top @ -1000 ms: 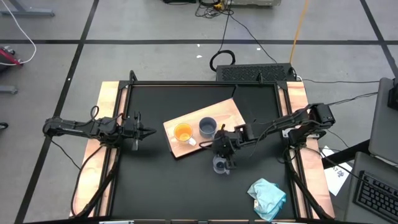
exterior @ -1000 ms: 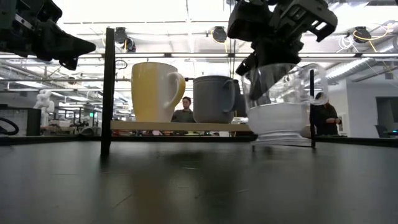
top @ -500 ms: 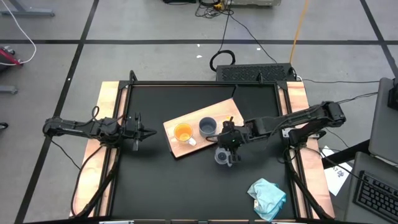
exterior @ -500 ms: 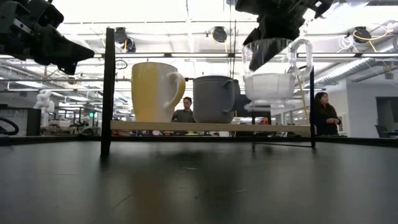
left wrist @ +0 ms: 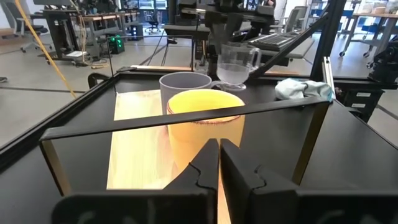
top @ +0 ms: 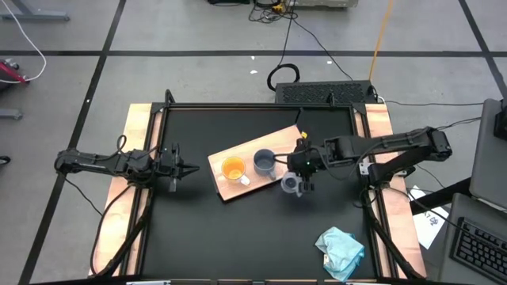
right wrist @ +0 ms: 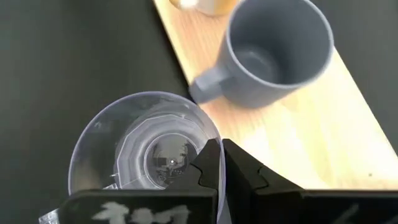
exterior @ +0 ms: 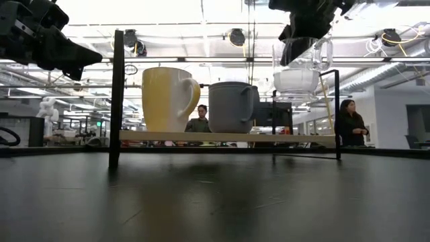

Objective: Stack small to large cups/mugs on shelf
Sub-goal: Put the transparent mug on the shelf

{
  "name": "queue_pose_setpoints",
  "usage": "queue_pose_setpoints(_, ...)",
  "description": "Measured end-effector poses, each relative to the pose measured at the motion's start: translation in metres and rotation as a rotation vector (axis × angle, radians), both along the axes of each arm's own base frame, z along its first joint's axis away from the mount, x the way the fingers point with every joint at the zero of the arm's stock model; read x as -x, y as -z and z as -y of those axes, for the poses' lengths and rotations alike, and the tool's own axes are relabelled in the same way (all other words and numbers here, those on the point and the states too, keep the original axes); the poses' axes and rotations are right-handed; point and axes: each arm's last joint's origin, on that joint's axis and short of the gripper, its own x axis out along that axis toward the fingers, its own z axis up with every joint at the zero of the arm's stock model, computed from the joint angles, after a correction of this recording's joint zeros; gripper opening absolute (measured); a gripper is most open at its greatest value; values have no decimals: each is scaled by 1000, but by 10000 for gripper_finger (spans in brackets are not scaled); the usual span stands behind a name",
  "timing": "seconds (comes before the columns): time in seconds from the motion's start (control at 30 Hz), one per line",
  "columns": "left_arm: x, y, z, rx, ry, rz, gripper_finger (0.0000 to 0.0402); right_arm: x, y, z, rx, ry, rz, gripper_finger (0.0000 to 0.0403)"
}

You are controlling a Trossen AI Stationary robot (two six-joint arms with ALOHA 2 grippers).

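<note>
Right gripper (top: 299,176) jaws grip the glass cup (top: 291,184) by its rim, lifted at 4 o'clock of the grey mug (top: 264,161); its handle is partly hidden. Left gripper (top: 187,168) jaws closed, empty.

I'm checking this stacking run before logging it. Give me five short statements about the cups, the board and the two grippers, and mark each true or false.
1. The orange mug with a white handle stands on the light-wood board. True.
2. The clear glass cup rests on the black tabletop. False: it hangs in the air, held by the right gripper, higher than the mugs in the low view.
3. The blue-grey handled mug lies tipped on its side. False: it stands upright on the board beside the orange mug.
4. The left gripper holds nothing and waits at the table's left side. True.
5. The pale teal cloth lies on the board. False: it lies on the tabletop near the right front corner.
</note>
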Motion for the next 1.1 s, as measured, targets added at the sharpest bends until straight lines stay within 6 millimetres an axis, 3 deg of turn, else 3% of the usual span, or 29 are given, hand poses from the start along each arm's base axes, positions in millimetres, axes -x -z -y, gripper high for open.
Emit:
queue_pose_setpoints(0.2,0,0,0,0,0,1,2,4,3,16,42,-10,-62,0)
queue_pose_setpoints(0.43,0,0,0,0,-1,1,24,7,5,34,103,-78,-105,0)
queue_pose_setpoints(0.83,0,0,0,3,-2,0,9,8,5,42,112,-280,-90,0)
queue_pose_setpoints(1.1,0,0,0,0,-2,0,14,5,2,51,144,-282,-47,0)
